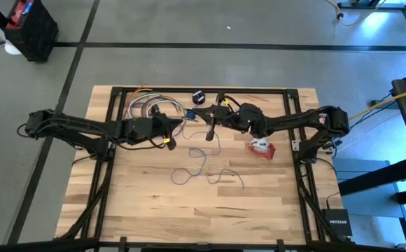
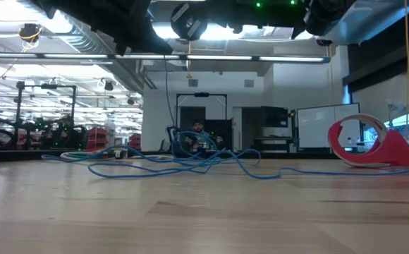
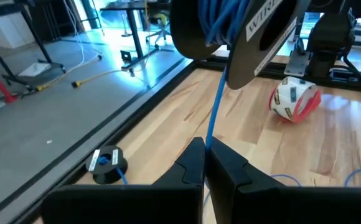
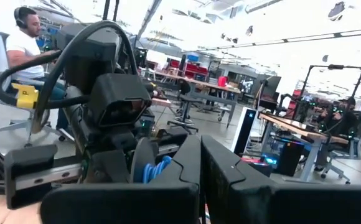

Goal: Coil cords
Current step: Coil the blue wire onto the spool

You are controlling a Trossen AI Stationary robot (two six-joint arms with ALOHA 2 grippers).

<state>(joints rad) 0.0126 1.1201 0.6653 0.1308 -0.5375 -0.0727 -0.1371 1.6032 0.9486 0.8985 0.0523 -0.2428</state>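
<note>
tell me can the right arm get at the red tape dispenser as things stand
Probably yes: the red tape dispenser sits uncovered on the table just beside the right arm, but the right gripper is shut and would need to open first.

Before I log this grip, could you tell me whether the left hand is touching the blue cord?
Touching. In the left wrist view the left hand has its fingers closed together, and the blue cord runs straight down from the spool into the seam between them.
</note>
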